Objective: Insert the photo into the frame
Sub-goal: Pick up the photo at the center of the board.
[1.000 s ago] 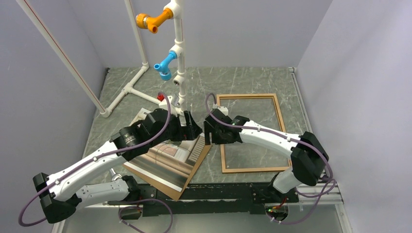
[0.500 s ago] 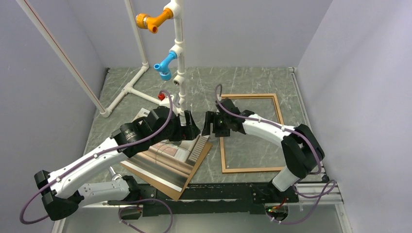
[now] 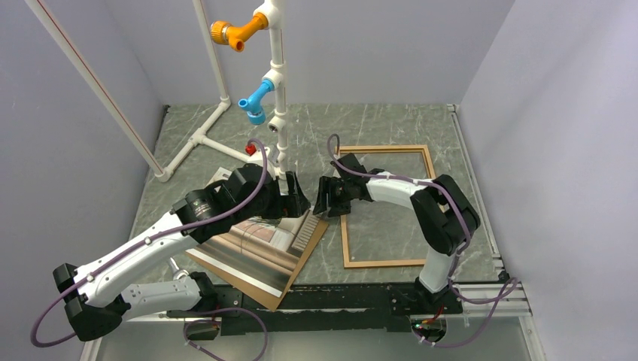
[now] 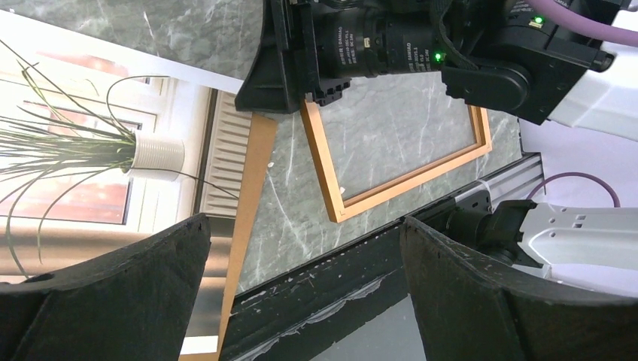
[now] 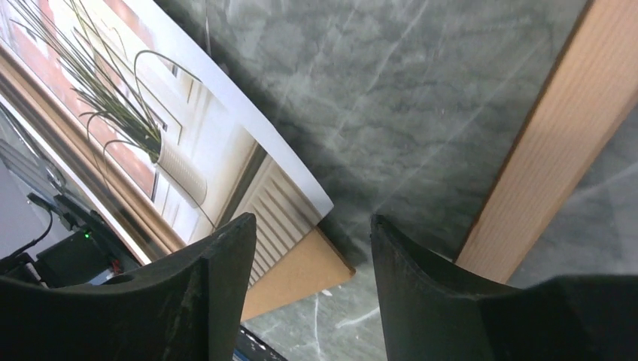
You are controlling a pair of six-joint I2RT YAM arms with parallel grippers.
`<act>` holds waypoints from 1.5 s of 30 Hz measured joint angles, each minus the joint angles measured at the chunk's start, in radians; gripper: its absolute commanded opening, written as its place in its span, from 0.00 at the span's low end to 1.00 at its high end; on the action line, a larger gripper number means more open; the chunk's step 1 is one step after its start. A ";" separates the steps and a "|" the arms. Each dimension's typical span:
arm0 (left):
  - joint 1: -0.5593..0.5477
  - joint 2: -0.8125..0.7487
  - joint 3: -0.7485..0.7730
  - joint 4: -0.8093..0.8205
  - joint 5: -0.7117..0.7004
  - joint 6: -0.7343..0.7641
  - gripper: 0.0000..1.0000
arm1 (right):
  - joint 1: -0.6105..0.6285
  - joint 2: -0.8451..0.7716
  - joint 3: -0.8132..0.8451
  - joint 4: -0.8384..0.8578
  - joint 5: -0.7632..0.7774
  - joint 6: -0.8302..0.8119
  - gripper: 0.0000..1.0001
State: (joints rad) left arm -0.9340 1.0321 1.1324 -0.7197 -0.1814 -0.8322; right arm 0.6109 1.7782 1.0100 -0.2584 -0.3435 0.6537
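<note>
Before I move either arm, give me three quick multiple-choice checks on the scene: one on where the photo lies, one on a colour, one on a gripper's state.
1. The photo lies:
A. on the brown backing board, left of the frame
B. inside the frame
C. standing on edge

2. The frame's colour is:
A. black
B. light-brown wood
C. white

3. The right gripper is:
A. shut on the photo
B. shut on the frame
C. open and empty

Answers:
1. A: the top view shows the print flat on the board, beside the frame.
2. B: its rails are light brown.
3. C: the right wrist view shows its fingers apart with nothing held between them.
</note>
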 measured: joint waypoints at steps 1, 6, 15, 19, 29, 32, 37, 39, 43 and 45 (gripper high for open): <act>0.000 0.000 0.000 -0.002 0.000 0.000 0.99 | 0.000 0.009 0.008 0.003 -0.003 -0.003 0.55; 0.001 0.000 0.000 -0.004 0.000 0.000 0.99 | -0.001 0.042 0.021 0.038 -0.025 -0.006 0.40; 0.002 0.000 0.001 -0.005 0.000 0.000 0.99 | -0.011 0.073 0.021 0.072 -0.036 0.005 0.00; 0.002 0.000 0.001 -0.007 -0.001 0.000 0.99 | -0.015 0.065 0.021 0.066 -0.027 0.003 0.00; 0.002 0.030 0.002 -0.011 0.000 0.000 0.99 | -0.016 -0.214 0.004 -0.021 0.033 -0.007 0.00; 0.002 0.031 0.002 -0.008 0.000 0.000 0.98 | -0.024 -0.331 0.003 -0.082 0.077 -0.018 0.00; 0.002 0.047 0.002 0.001 0.001 0.000 0.98 | -0.085 -0.495 0.060 -0.279 0.185 -0.066 0.00; 0.002 0.059 0.002 0.002 0.003 0.000 0.98 | -0.113 -0.533 0.122 -0.363 0.238 -0.091 0.00; 0.002 0.076 0.002 0.005 0.009 0.000 0.98 | -0.150 -0.589 0.312 -0.527 0.373 -0.157 0.00; 0.002 0.079 0.002 0.006 0.010 0.000 0.97 | -0.151 -0.603 0.405 -0.586 0.437 -0.188 0.00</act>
State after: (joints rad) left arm -0.9325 1.1110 1.1339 -0.7132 -0.1711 -0.8326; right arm 0.4595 1.1751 1.4151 -0.8440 0.0937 0.4652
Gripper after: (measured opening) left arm 0.978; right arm 0.007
